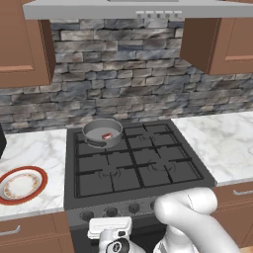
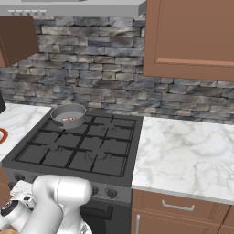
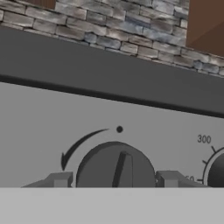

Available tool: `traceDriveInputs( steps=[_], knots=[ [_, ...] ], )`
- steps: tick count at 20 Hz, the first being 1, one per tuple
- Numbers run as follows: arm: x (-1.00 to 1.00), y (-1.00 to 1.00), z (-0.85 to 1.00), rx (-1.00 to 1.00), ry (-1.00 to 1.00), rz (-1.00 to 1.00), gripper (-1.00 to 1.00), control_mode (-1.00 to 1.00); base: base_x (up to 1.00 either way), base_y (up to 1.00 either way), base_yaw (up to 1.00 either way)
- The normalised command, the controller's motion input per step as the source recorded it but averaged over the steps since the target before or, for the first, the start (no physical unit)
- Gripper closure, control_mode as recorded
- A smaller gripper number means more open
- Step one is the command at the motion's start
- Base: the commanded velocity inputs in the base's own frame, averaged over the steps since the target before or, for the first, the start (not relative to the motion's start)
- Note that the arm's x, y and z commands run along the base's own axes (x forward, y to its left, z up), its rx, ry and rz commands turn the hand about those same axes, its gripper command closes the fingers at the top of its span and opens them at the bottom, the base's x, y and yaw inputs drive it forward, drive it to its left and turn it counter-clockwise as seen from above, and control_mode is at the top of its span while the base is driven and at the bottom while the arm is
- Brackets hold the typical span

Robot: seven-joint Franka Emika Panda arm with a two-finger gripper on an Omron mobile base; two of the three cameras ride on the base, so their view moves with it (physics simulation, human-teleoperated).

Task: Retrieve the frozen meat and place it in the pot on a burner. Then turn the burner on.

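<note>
Sitting in the pot [image 1: 102, 132], the frozen meat [image 1: 106, 136] shows as a small flat dark-red slab with paler marbling, far smaller than the grey vessel around it. The pot, shallow and thick-rimmed, rests on the rear left burner of the black stove [image 1: 133, 160]; from the right base view the meat [image 2: 68, 119] lies a little toward the pot's [image 2: 68, 114] front wall.

White marble tabletop [image 1: 222, 141] flanks the stove on both sides, and a stone backsplash [image 1: 128, 74] rises behind it. On the left stretch a round white plate with an orange-red rim [image 1: 21, 184] lies near the front edge. The other three burners stand bare, with wide room above the grates under the range hood [image 1: 128, 7].

Down at the stove's front panel, the tool [image 3: 114, 179] faces a round dark knob [image 3: 116, 166]. Its two fingertips [image 3: 60, 179] stand spread, one on each side of the knob, close to its rim; whether they touch it I cannot tell. A curved arrow and a dot are printed above the knob, and a second dial [image 3: 216, 170] marked 300 sits at the right edge. The meat and pot lie well apart from the tool, up on the cooktop and behind it.
</note>
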Motion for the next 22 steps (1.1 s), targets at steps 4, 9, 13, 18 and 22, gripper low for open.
traceDriveInputs(
  steps=[4,9,13,18,22],
  knots=[
    [0.0,0.03,0.0,0.0,0.0,0.03,1.0,-1.0,0.0,0.0,0.0],
    [0.0,0.02,0.0,0.0,0.0,0.01,1.0,-1.0,0.0,0.0,0.0],
    [0.04,0.0,0.0,-0.12,-0.05,0.14,1.0,-1.0,0.0,0.0,0.0],
    [0.08,0.0,0.0,-0.23,-0.03,0.36,1.0,-1.0,0.0,0.0,0.0],
    [0.19,0.0,0.0,-0.42,0.01,0.5,1.0,-1.0,0.0,0.0,0.0]
  ],
)
